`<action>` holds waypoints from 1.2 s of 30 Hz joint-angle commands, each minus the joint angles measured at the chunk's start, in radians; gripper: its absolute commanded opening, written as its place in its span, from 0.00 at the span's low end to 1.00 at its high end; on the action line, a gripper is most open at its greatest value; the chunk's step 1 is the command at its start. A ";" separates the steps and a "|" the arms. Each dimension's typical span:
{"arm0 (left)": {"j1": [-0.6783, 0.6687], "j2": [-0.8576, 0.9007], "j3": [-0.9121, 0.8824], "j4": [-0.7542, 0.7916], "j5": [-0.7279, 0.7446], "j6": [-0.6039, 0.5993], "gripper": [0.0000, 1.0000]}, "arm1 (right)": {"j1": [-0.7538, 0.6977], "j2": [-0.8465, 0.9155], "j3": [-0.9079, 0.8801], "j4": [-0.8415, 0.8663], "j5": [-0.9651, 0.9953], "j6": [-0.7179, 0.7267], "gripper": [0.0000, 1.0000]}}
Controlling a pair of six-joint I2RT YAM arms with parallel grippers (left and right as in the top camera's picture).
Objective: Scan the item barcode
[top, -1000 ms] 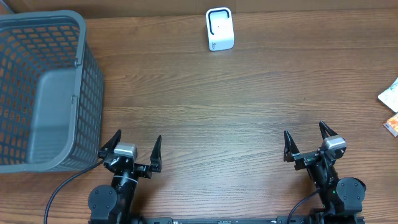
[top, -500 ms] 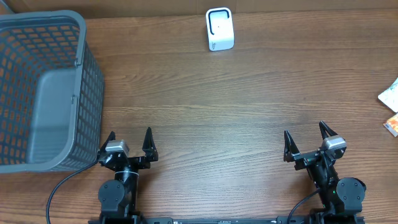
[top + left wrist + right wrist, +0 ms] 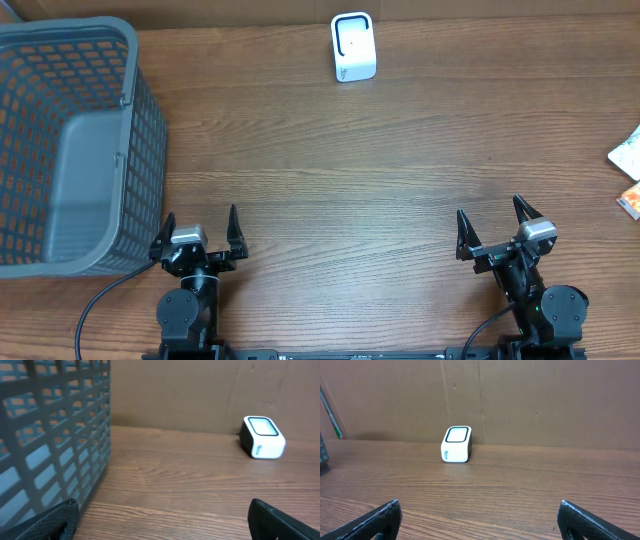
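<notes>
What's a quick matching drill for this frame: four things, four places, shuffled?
1 basket
2 scanner
3 packets
4 right hand

a near edge, right side, open and empty
b far edge, middle
c left side of the table
d right edge, cut off by the frame

Pairs: 1-c, 2-b, 3-d, 4-a

No readable text or label, only tiny illegible marks on the side of the white scanner (image 3: 456, 444).

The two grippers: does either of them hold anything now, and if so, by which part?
Nothing is held. The left gripper and the right gripper are both open, with nothing between their fingers.
</notes>
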 commanded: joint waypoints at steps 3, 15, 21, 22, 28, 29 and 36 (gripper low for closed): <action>0.007 -0.012 -0.004 0.003 -0.056 0.011 1.00 | 0.006 -0.008 -0.011 0.006 0.007 0.002 1.00; 0.004 -0.012 -0.004 0.000 -0.021 0.012 1.00 | 0.006 -0.008 -0.011 0.006 0.007 0.002 1.00; 0.004 -0.012 -0.004 0.000 -0.013 0.012 1.00 | 0.006 -0.008 -0.011 0.006 0.007 0.002 1.00; 0.004 -0.012 -0.004 0.000 -0.013 0.012 1.00 | 0.006 -0.008 -0.011 0.006 0.007 0.002 1.00; 0.004 -0.012 -0.004 0.000 0.003 0.021 1.00 | 0.006 -0.008 -0.011 0.006 0.007 0.002 1.00; 0.004 -0.012 -0.004 0.000 0.001 0.036 1.00 | 0.006 -0.008 -0.011 0.006 0.007 0.002 1.00; 0.004 -0.012 -0.004 0.000 -0.002 0.053 1.00 | 0.006 -0.008 -0.011 0.006 0.007 0.002 1.00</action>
